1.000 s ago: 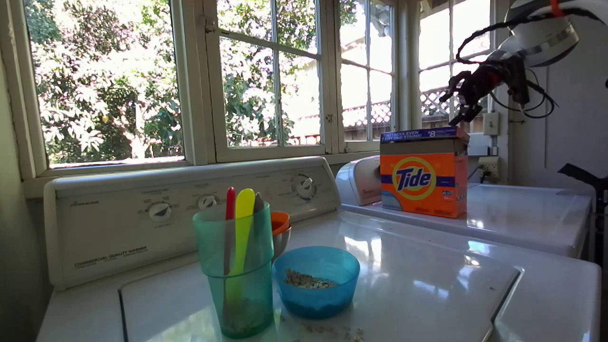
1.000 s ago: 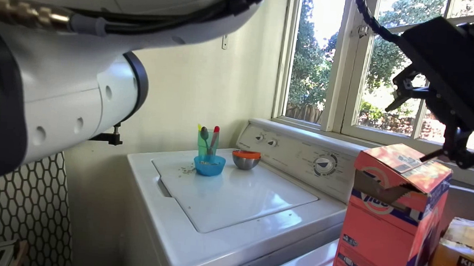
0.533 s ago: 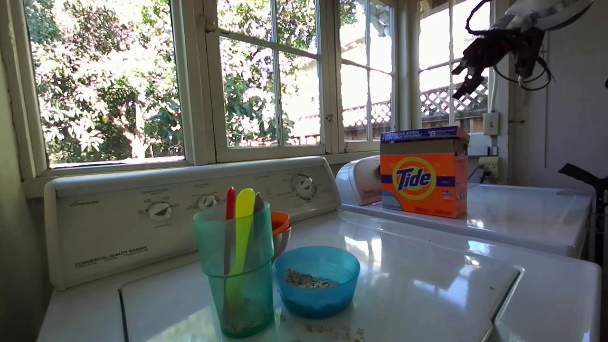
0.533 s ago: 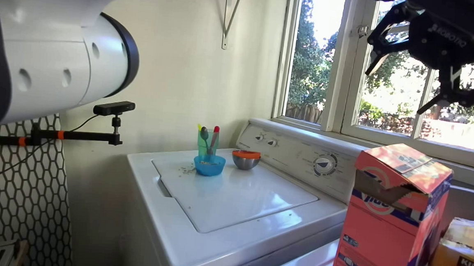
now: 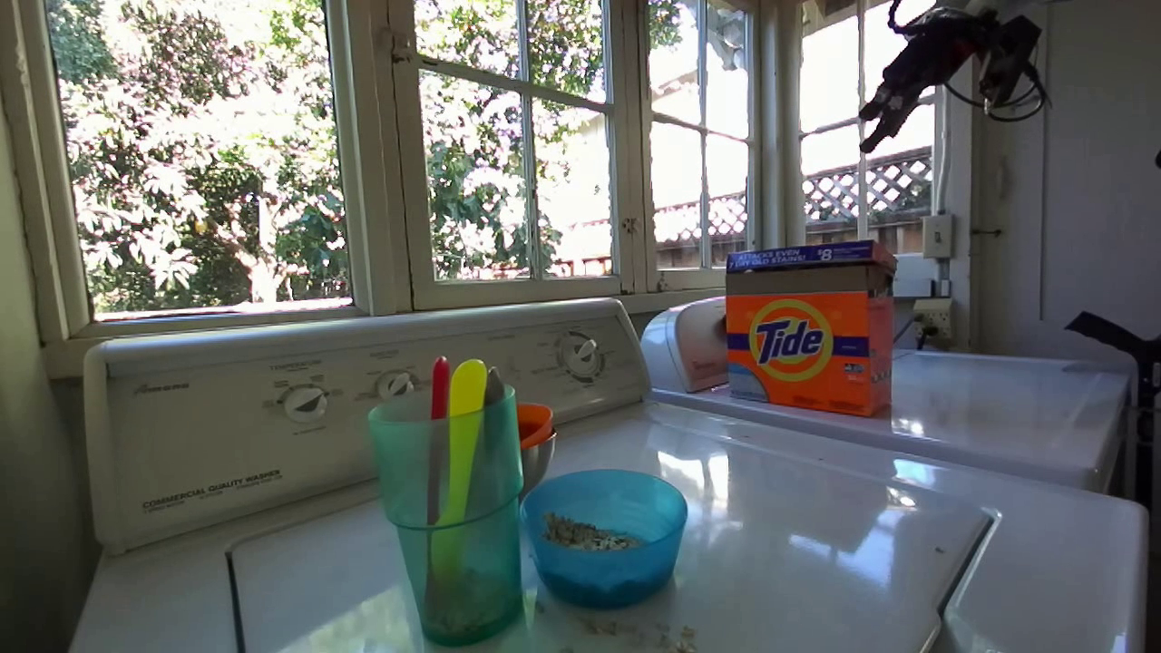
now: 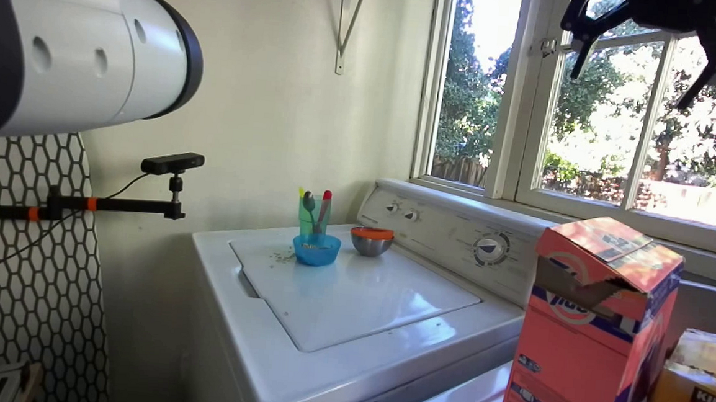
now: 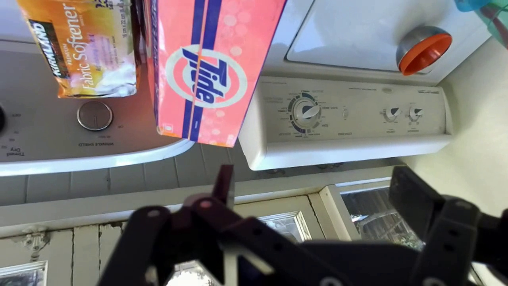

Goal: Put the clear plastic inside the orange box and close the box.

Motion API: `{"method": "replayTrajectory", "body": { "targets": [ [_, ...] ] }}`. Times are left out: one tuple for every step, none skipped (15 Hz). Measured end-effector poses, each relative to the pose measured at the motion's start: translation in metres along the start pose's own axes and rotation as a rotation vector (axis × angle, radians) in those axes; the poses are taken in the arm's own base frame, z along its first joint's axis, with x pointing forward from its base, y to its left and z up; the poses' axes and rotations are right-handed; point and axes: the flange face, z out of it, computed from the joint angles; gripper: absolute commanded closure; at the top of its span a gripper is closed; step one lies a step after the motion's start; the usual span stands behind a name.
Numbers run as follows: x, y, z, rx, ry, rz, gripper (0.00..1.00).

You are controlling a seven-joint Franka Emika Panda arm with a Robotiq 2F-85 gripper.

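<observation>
The orange Tide box (image 5: 803, 349) stands upright on the white dryer. It also shows in an exterior view (image 6: 571, 369) and in the wrist view (image 7: 206, 79). Its lid (image 6: 604, 247) lies down over the top, with a bent, torn edge and a strip of brown cardboard showing below it. No clear plastic shows in any view; the inside of the box is hidden. My gripper (image 5: 866, 130) is open and empty, well above the box and apart from it. Its spread fingers also show in an exterior view (image 6: 629, 91) and in the wrist view (image 7: 312, 170).
A Kirkland fabric softener pack (image 6: 697, 389) stands close beside the box. On the washer (image 6: 351, 312) are a green cup (image 5: 444, 544) with utensils, a blue bowl (image 5: 603, 544) and a metal bowl (image 6: 371, 244) with orange inside. Windows (image 5: 698, 136) line the wall behind.
My gripper has risen from just over the box's lid to well above it, tilting as it went. Its fingers stay open. The box and lid look the same.
</observation>
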Motion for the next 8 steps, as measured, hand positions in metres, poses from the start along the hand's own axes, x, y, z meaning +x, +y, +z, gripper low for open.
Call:
{"method": "replayTrajectory", "body": {
  "targets": [
    [0.000, 0.001, 0.000, -0.001, -0.001, -0.002, 0.00],
    [-0.001, 0.001, 0.000, -0.003, -0.002, -0.004, 0.00],
    [-0.001, 0.001, 0.000, -0.004, -0.002, -0.004, 0.00],
    [-0.001, 0.001, 0.000, -0.003, -0.002, -0.004, 0.00],
    [0.000, 0.000, 0.001, -0.001, -0.002, -0.007, 0.00],
    [0.004, -0.004, 0.004, 0.004, -0.003, -0.016, 0.00],
    [0.011, -0.012, 0.009, 0.010, -0.007, -0.031, 0.00],
    [0.022, -0.024, 0.016, 0.008, -0.017, -0.047, 0.00]
  ]
}}
